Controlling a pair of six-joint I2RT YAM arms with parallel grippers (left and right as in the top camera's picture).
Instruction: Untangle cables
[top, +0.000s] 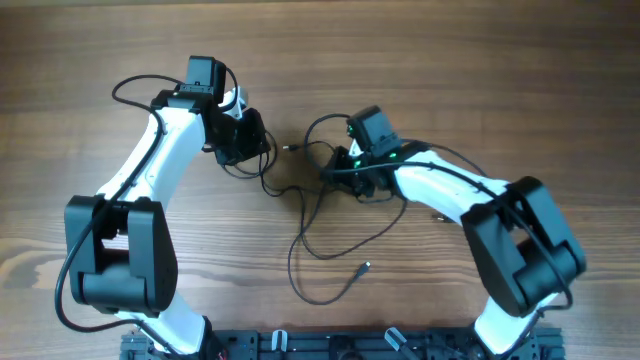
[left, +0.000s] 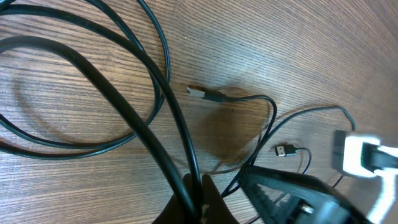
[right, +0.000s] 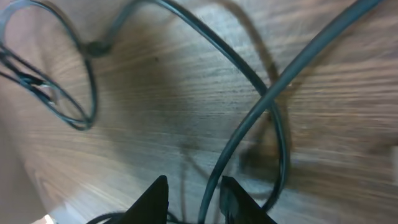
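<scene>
Cables (left: 124, 107) lie loose on the wood table (top: 500, 60), not bunched: the loops spread from the left gripper (left: 200, 193) toward the robot base and across to the right gripper (top: 335, 175), which sits near the left gripper on the far side of the crossings. Left gripper: fingertips pressed together on cable, and 2 strands appear to run into the pinch. Right gripper, own wrist view: fingers (right: 158, 193) apart, 1 strand passing through the gap, nothing pinched. 1 plug (left: 205, 93) lies just ahead of the left gripper, and a smaller USB plug (left: 286, 149) lies beyond it toward the right gripper. Another free end (top: 365, 267) rests well away from the left gripper, toward the base. Risks as I judge them: if the left gripper really holds 2 strands, any pull drags both and cinches the crossings instead of opening them. The right fingers could close on the wrong strand, since several overlap there. A plug head may snag in a loop as it is drawn through. The grippers work close together, so a wide sweep risks contact.
</scene>
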